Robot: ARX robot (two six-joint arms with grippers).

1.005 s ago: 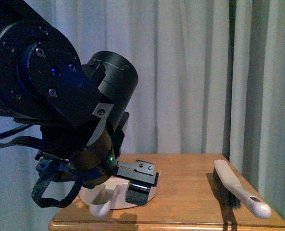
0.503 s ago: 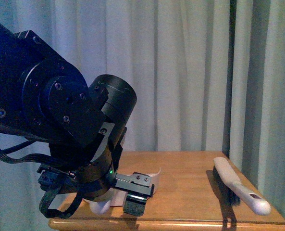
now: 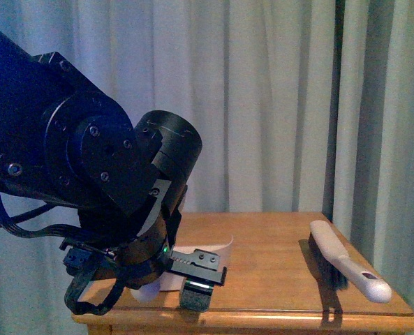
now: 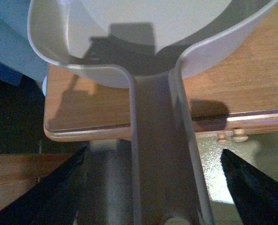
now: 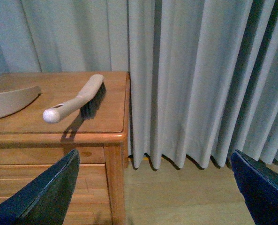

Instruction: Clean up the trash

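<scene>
Left wrist view shows the left gripper [image 4: 154, 154] spread either side of the dustpan [image 4: 153, 28] handle at the table's [image 4: 251, 93] 7 o'clock edge, the right gripper [image 5: 154, 159] gapes empty, and the trash is nowhere visible, though a paper wad should be light, soft, pinchable anywhere.

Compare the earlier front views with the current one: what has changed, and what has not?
The left tool has dropped lower, straddling the dustpan handle, and the pan's far edge now looks tipped up. The brush lies unmoved on the table.
</scene>
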